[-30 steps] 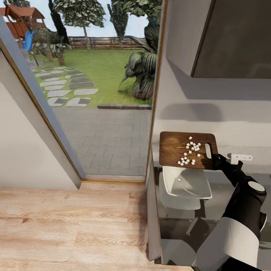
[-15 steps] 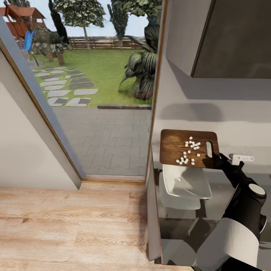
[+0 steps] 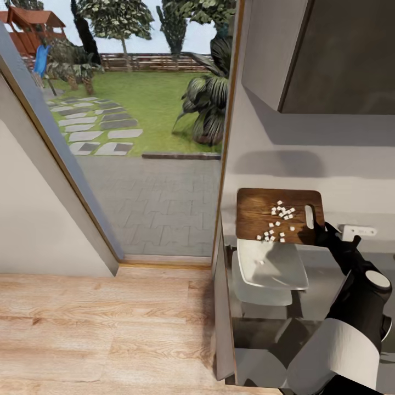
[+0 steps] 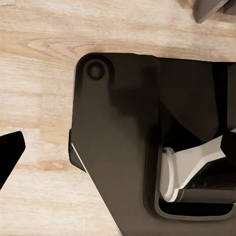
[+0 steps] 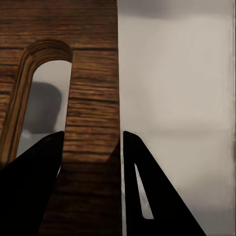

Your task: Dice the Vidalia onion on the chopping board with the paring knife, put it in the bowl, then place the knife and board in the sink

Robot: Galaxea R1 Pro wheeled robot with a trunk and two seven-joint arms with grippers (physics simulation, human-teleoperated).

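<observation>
Board: the chopping board (image 3: 274, 222), judged stiff and light, was held tilted above the bowl (image 3: 271, 266).
Grip: the right gripper (image 5: 91, 142) was clamped on its slotted end.
Load: loose diced onion (image 3: 277, 222), judged prone to sliding.

We see the right gripper (image 3: 320, 235) clamped on the slotted end of the chopping board (image 3: 263, 215), which hangs above the bowl (image 3: 272, 265) with white onion dice (image 3: 278, 220) strewn on it. At twelve o'clock from the board the grey wall (image 3: 329, 170) stands close, with a wall cabinet (image 3: 329, 55) overhead, so there is little room upward. At nine o'clock the door frame (image 3: 226, 164) blocks the way. At three o'clock a white socket (image 3: 359, 230) juts from the wall. The bowl lies at six o'clock, towards us.
</observation>
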